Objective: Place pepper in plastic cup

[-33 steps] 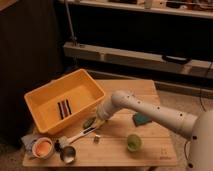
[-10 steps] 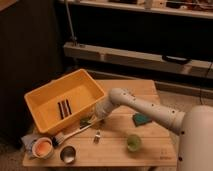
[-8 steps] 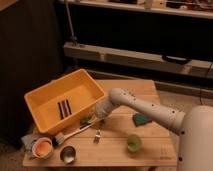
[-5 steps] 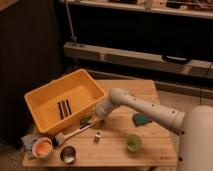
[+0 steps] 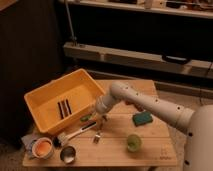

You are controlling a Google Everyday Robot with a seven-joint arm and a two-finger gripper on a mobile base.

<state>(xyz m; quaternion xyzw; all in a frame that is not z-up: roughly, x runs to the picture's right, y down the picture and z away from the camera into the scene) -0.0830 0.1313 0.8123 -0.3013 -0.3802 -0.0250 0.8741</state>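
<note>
White, rounded arm dotted with small dark holes, ending in a pale claw.

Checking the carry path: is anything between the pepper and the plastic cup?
Nothing tall. The gripper, fingers shut, is at the pepper by the yellow bin; only a small utensil lies flat toward the plastic cup. The teal sponge sits aside.

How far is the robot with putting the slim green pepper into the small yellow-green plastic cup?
Done: the gripper sits shut at the slim green pepper, beside a corner of the yellow plastic bin. In hand: it seems to grip the pepper, low over the wooden table. Left: the rest of the lift, the carry to the small yellow-green plastic cup near the table's front edge, and the release.
</note>
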